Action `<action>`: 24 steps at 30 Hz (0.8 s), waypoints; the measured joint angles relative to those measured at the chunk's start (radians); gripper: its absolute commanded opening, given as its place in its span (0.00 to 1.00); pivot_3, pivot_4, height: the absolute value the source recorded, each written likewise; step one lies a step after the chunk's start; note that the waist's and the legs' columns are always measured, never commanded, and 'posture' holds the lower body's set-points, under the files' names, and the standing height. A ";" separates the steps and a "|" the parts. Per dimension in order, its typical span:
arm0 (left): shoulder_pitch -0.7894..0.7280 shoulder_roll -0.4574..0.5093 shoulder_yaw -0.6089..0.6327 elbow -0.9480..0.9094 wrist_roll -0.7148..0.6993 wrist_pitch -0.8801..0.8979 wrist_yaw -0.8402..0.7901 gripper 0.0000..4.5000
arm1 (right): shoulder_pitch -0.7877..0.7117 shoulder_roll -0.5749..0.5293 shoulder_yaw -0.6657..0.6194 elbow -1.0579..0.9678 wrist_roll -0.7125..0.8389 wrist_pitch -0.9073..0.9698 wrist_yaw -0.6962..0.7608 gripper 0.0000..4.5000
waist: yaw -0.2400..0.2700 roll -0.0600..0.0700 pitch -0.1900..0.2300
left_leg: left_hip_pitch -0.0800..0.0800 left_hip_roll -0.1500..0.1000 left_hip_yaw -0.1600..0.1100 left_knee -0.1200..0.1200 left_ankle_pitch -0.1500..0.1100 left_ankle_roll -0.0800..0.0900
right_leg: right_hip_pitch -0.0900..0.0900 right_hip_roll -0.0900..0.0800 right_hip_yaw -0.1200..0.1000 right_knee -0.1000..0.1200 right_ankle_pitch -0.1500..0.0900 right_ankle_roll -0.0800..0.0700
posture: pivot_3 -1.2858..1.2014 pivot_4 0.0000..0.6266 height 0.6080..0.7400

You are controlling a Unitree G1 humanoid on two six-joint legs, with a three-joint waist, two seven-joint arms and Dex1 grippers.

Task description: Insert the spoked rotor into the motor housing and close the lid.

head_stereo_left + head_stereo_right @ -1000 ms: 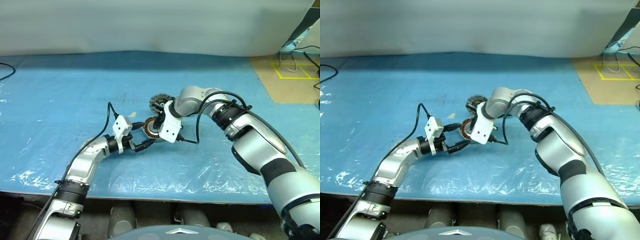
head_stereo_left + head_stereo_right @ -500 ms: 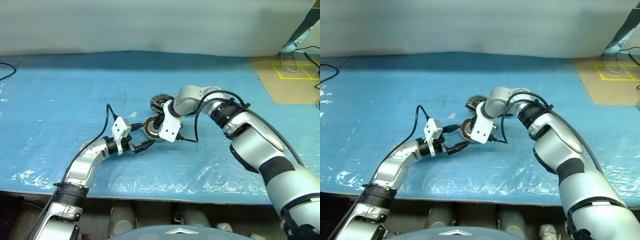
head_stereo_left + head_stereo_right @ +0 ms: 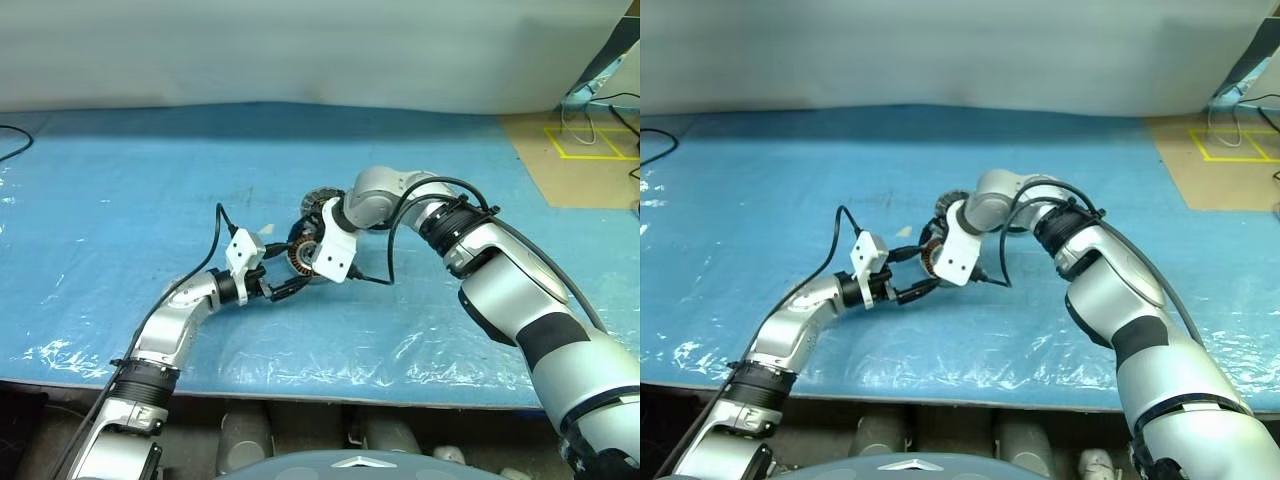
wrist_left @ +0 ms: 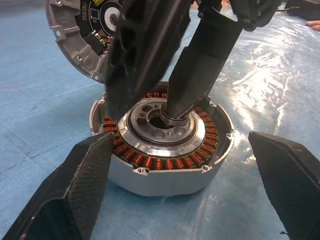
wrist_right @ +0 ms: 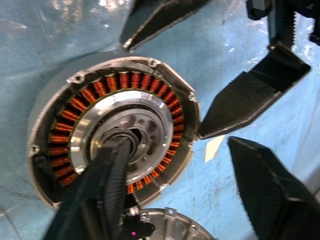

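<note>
Sitting on the blue plastic-covered table (image 3: 120, 180), near its middle, the motor housing (image 4: 165, 175) is a short round silver-walled puck with a ring of copper-orange windings just inside the wall. Inside that ring lies the spoked rotor (image 4: 150, 131), a flat silvery wheel with round openings between hub and rim, seated level in the housing. Just beyond the housing, on its far side, the lid (image 4: 80, 30) is a round silver disc with ribs around its rim and a dark centre facing up, tilted and partly hidden by the right arm.

The right gripper (image 5: 170, 200) points steeply down over the housing, its two black fingers spread apart; one finger (image 4: 195, 75) reaches into the rotor's hub, the other stands outside the housing wall. The left gripper (image 4: 180, 195) lies low on the near left side, its fingers spread wide on either side of the housing without touching it.

From the head views, the housing (image 3: 300, 255) is partly covered by the right wrist's white bracket, so only part of the copper ring shows, and the lid (image 3: 318, 198) is a small ribbed edge behind the arm. The wrist views alone give the rotor's openings and the finger in the hub.
</note>
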 measured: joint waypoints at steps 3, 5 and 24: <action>-0.002 0.000 0.000 0.006 0.000 -0.005 -0.001 1.00 | 0.000 0.000 0.000 0.001 0.000 0.000 0.002 0.71 | 0.000 0.000 0.000 | 0.000 0.000 0.000 0.000 0.000 0.000 | 0.000 0.000 0.000 0.000 0.000 0.000 | 0.52 0.24 1.00; -0.002 0.000 0.000 0.006 0.000 -0.007 -0.001 1.00 | -0.001 0.000 0.000 0.003 -0.001 0.000 -0.002 0.71 | 0.000 0.000 0.000 | 0.000 0.000 0.000 0.000 0.000 0.000 | 0.000 0.000 0.000 0.000 0.000 0.000 | 0.52 0.24 1.00; 0.015 0.003 0.011 -0.007 0.000 -0.006 0.000 1.00 | -0.030 0.036 0.010 0.051 -0.053 0.006 -0.051 0.71 | -0.008 0.000 0.000 | 0.002 0.000 0.000 0.000 0.000 0.000 | 0.000 0.000 0.001 0.001 0.000 0.000 | 0.52 0.24 1.00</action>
